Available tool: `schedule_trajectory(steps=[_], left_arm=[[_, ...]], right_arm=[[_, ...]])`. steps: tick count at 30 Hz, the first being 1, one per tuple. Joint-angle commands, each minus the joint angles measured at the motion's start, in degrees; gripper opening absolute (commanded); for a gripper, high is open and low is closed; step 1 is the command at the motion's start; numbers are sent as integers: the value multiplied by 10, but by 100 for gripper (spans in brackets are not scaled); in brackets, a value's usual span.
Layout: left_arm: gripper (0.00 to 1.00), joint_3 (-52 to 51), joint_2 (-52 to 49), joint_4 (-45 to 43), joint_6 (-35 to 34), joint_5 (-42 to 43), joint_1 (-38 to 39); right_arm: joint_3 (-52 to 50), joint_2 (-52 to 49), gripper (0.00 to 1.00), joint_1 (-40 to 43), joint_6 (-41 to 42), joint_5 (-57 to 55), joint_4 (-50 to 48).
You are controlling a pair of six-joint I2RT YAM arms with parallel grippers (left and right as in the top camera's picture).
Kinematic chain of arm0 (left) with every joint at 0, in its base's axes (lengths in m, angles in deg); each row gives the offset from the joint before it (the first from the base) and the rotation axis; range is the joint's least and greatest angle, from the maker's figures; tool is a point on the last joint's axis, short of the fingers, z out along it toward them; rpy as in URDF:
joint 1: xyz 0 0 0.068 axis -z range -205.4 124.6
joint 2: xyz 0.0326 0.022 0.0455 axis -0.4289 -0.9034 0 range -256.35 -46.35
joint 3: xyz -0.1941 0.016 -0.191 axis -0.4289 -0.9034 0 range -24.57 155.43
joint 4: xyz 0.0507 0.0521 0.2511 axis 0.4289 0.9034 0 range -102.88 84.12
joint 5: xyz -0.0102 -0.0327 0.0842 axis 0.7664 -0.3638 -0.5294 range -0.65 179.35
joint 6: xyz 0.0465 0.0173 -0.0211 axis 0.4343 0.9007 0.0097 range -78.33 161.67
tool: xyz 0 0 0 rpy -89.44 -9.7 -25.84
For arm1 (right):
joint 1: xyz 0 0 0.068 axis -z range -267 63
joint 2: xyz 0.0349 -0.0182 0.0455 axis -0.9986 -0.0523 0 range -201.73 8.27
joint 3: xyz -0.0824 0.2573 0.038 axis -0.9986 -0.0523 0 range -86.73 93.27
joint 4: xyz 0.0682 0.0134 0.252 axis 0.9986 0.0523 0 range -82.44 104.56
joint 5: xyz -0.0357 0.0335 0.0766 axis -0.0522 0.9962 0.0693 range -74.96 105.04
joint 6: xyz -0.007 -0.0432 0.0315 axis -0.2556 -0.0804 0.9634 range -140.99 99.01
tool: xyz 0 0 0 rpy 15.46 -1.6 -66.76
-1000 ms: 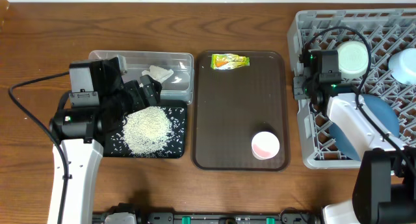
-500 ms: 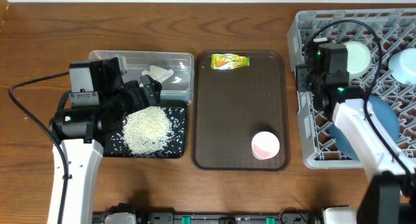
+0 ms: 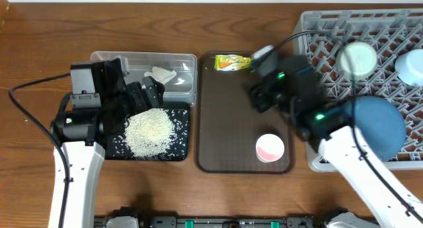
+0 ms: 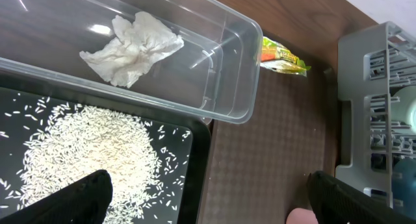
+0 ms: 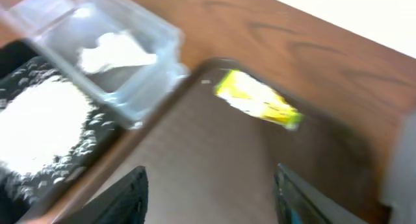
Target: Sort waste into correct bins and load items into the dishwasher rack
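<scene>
White rice [image 3: 149, 132] lies piled in the black tray [image 3: 180, 152]. A crumpled tissue [image 3: 160, 75] lies in the clear tub [image 3: 188, 59]. The yellow-green wrapper [image 3: 234, 62] lies at the far end of the brown serving tray [image 3: 225, 142]; the pink cup [image 3: 269, 148] stands at its near right. The grey rack [image 3: 310, 26] holds the blue plate [image 3: 380, 125], a mint-white bowl [image 3: 357, 58] and a light-blue bowl [image 3: 411, 68]. My left gripper [image 4: 208, 198] is open above the black tray's far edge. My right gripper [image 5: 208, 201] is open over the brown tray, near the wrapper [image 5: 257, 100].
The wooden table edge runs along the back. The rack's left wall [image 4: 364, 100] stands right beside the brown tray. The tissue [image 4: 130, 45] and rice [image 4: 97, 149] show in the left wrist view, the tub [image 5: 110, 55] in the right wrist view.
My right arm has swung left from over the rack to above the brown tray, near the wrapper. The left arm has not moved.
</scene>
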Motion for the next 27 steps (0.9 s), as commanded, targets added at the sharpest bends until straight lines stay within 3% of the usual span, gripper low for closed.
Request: schedule_trajectory(steps=[1, 8, 12, 16, 22, 27], left_arm=[[98, 6, -3, -1, 1, 6, 0], [98, 6, -3, 0, 1, 6, 0], [98, 6, -3, 0, 1, 6, 0], [98, 6, -3, -13, 1, 6, 0], [98, 6, -6, -126, -2, 71, 5], [98, 7, -31, -210, -53, 76, 54]], right_arm=[[6, -11, 68, -26, -10, -49, 0], [6, -12, 85, -19, -9, -108, 1], [6, -12, 90, 0, -9, -144, 8], [6, -12, 99, 25, 33, -139, 27], [6, -12, 99, 44, 40, -176, 97], [6, -12, 99, 87, 134, -206, 125]])
